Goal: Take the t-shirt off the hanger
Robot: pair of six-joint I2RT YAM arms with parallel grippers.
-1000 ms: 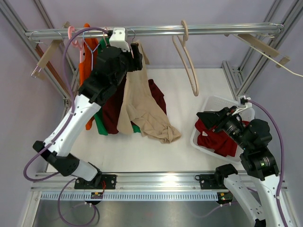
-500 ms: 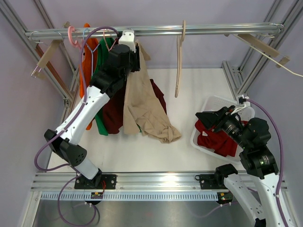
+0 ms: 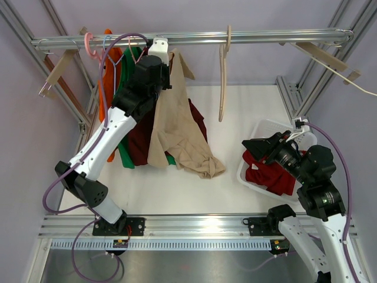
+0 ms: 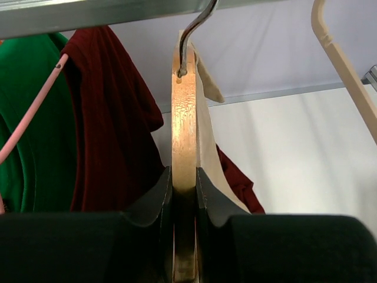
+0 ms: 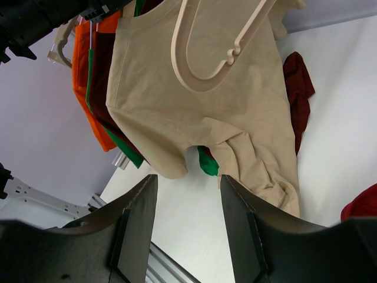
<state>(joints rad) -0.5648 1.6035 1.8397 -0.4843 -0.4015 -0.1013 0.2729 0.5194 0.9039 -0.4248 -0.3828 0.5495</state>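
Draping below the left hand [image 4: 184, 183] — tan t-shirt [image 3: 174, 127] on its pinched hanger [image 4: 183, 118].

Red cloth [image 3: 271, 177] in white basket [image 3: 241, 172]

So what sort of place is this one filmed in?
Probably a lab test cell, not a home: a bare metal rail hung with shirts, two robot arms bolted to a white table, and a basket of red clothes.
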